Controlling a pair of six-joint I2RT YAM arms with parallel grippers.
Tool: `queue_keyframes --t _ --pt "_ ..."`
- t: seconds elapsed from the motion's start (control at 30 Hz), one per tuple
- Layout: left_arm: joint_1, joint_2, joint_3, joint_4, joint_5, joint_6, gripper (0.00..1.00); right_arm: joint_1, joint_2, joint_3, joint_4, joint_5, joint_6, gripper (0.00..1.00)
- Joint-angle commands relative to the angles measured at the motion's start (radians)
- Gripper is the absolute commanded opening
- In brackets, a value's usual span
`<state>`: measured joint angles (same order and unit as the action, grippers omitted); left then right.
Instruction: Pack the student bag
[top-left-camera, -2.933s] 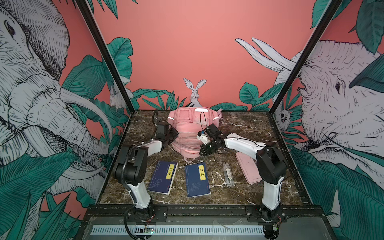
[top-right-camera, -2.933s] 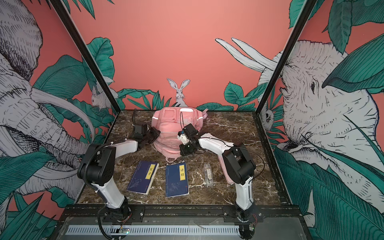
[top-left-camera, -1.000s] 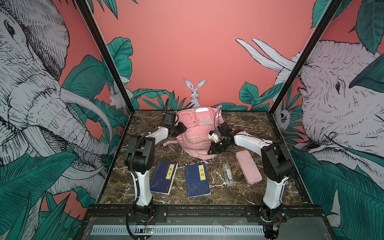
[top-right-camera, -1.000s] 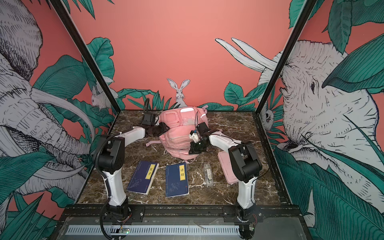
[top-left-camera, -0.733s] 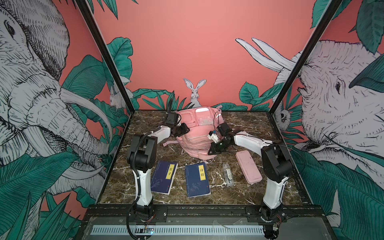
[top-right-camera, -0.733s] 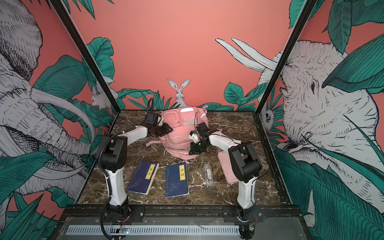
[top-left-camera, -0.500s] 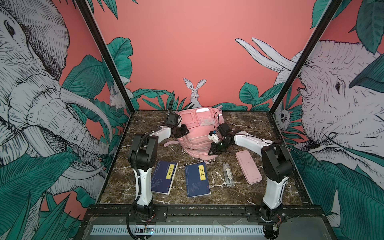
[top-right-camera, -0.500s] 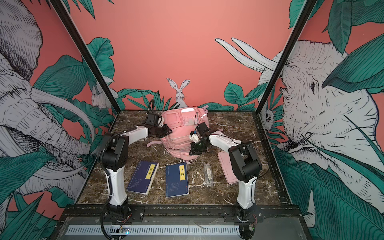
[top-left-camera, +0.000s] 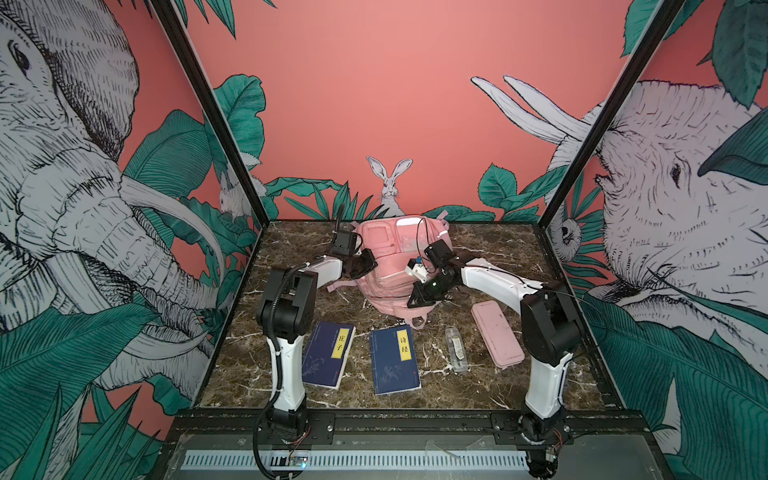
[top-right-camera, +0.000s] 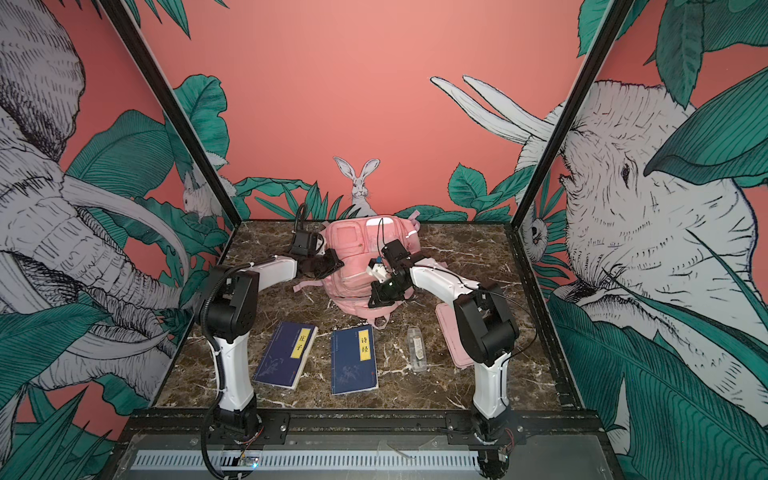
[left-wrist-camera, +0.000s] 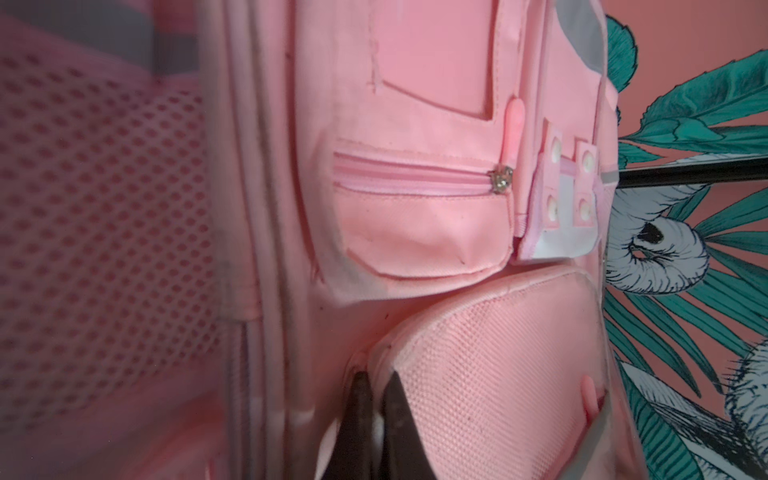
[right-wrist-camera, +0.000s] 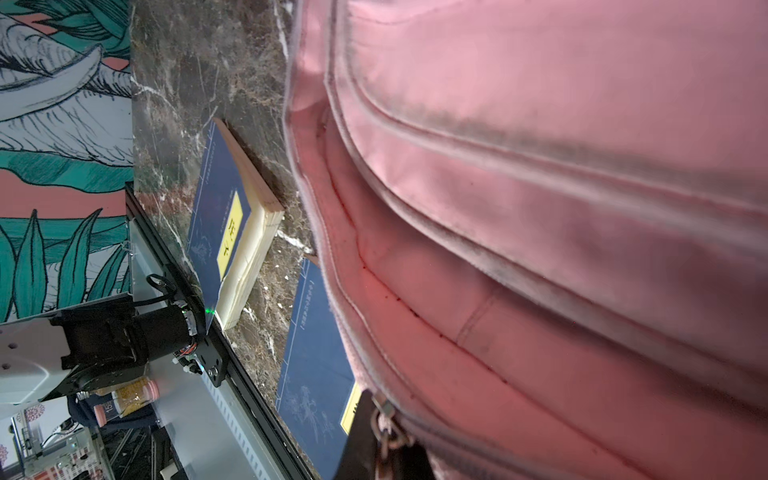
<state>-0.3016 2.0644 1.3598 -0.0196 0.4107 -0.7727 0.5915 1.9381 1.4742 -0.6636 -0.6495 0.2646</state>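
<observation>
The pink student bag (top-left-camera: 388, 270) (top-right-camera: 353, 272) stands near the back of the marble table in both top views. My left gripper (top-left-camera: 368, 263) (top-right-camera: 336, 263) presses against its left side. In the left wrist view that gripper (left-wrist-camera: 376, 384) is shut, pinching the piped edge of a woven pink panel below a zip pocket (left-wrist-camera: 415, 216). My right gripper (top-left-camera: 417, 298) (top-right-camera: 376, 300) sits low on the bag's right front. In the right wrist view it (right-wrist-camera: 384, 419) is shut on a metal zip pull (right-wrist-camera: 382, 409) at the bag's seam.
Two blue books (top-left-camera: 328, 355) (top-left-camera: 395, 359) lie side by side in front of the bag. A clear tube (top-left-camera: 455, 348) and a flat pink pencil case (top-left-camera: 496, 333) lie to their right. Painted walls close in the table on three sides.
My left gripper reached in to the bag's left side and closed on its edge. The right gripper kept its hold on the zip pull and the bag shifted to the right and turned a little.
</observation>
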Motion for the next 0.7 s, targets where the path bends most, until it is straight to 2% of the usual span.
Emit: queue_keyframes --t 0.0,0.33,0.53,0.67 --pt "-0.022 -0.049 -0.027 0.073 -0.002 -0.07 0.0 0.057 0.048 0.059 0.032 -0.094 0.017 0.0" --pt "-0.027 -0.096 -0.098 0.141 -0.024 -0.107 0.0 0.127 0.183 0.165 0.174 -0.081 0.171 0.0" --pt "-0.028 -0.105 -0.114 0.17 -0.038 -0.132 0.0 0.181 0.277 0.297 0.16 -0.054 0.215 0.0" --pt "-0.028 -0.117 -0.115 0.17 -0.045 -0.134 0.0 0.185 0.312 0.294 0.171 -0.034 0.235 0.0"
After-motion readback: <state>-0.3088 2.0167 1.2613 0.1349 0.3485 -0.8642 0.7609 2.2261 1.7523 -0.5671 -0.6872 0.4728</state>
